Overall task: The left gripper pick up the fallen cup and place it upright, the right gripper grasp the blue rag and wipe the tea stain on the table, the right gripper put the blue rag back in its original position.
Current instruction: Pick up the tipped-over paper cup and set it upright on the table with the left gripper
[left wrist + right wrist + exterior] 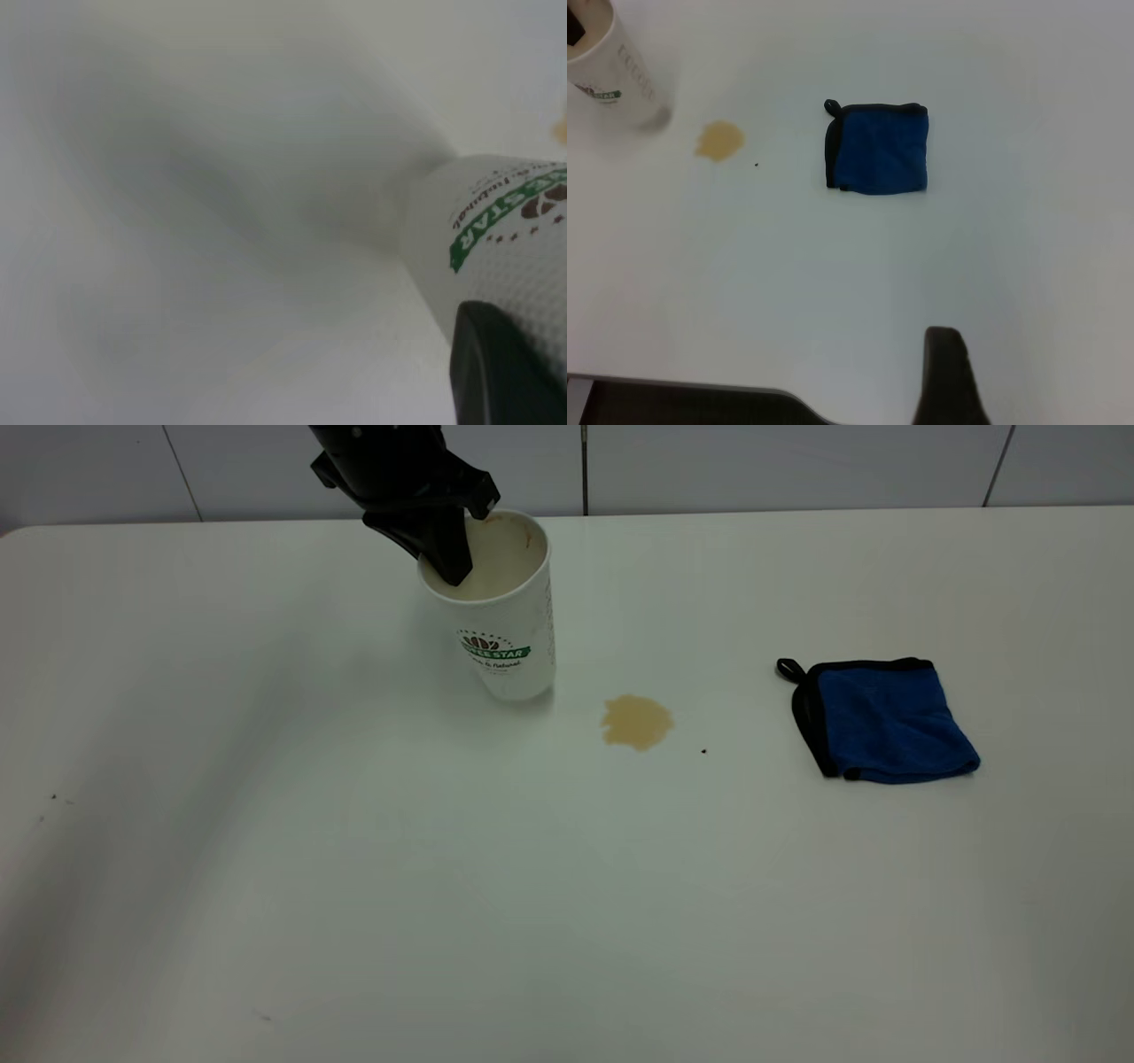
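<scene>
We have the left hand (447, 549) at the far side of the bench (266, 886), pinching the rim of the cup (505, 615): one black finger reaches down inside the mouth against the stained inner wall, and the left wrist view shows the other finger pressed on the outer wall, so we read the hand as clamped on the cup's wall. The cup hangs tilted from the hand, mouth up, its long axis close to vertical with a slight lean of the rim toward the hand; its foot is close to the bench, but not yet set flat on it. By our judgement the righting step is nearly done, and what remains for this arm is to set the cup down, let go and lift clear without tipping it. The tea stain (636, 722) lies just beside the cup's base, on the side toward the blue rag (886, 720), which sits flat and well apart from the stain, nearer the right arm's side, its loop corner pointing back toward the stain. The right hand (950, 376) hangs above the near part of the bench, with the rag ahead of it and the stain and cup beyond that; only one dark finger shows, so we cannot tell how it is set. The rag is plainly the right arm's reach.
</scene>
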`<state>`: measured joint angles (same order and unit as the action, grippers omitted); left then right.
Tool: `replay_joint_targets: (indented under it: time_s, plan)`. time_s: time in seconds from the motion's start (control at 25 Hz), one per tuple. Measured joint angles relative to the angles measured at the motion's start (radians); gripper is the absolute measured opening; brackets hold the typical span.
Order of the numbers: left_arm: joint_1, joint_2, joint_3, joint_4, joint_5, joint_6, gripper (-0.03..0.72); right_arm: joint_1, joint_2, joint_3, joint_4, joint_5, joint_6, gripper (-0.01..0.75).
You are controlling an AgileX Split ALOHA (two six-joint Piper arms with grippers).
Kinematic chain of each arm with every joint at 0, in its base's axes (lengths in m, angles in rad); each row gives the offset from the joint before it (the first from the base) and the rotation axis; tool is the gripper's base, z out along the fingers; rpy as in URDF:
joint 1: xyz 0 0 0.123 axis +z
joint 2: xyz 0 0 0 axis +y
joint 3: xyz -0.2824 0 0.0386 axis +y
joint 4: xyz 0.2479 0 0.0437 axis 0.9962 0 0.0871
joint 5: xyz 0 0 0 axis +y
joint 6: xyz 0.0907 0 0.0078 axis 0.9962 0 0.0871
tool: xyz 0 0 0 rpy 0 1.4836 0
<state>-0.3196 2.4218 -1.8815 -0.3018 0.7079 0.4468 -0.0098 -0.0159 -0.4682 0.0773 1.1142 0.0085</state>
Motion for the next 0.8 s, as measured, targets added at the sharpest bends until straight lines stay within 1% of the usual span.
replay_joint_targets:
  time_s: [0.2, 0.48, 0.64, 0.8]
  plan:
    - [0.0, 0.023, 0.0, 0.034, 0.011, -0.052, 0.005, 0.0, 0.0, 0.0, 0.0, 0.0, 0.0, 0.563]
    - [-0.003, 0.029, -0.002, 0.035, 0.009, -0.056, 0.028, 0.0, 0.0, 0.0, 0.0, 0.0, 0.0, 0.563]
    - [-0.003, 0.035, -0.002, 0.035, 0.003, -0.056, 0.065, 0.0, 0.0, 0.0, 0.0, 0.0, 0.0, 0.563]
    - [-0.004, 0.035, -0.003, 0.035, -0.007, -0.056, 0.142, 0.0, 0.0, 0.0, 0.0, 0.0, 0.0, 0.563]
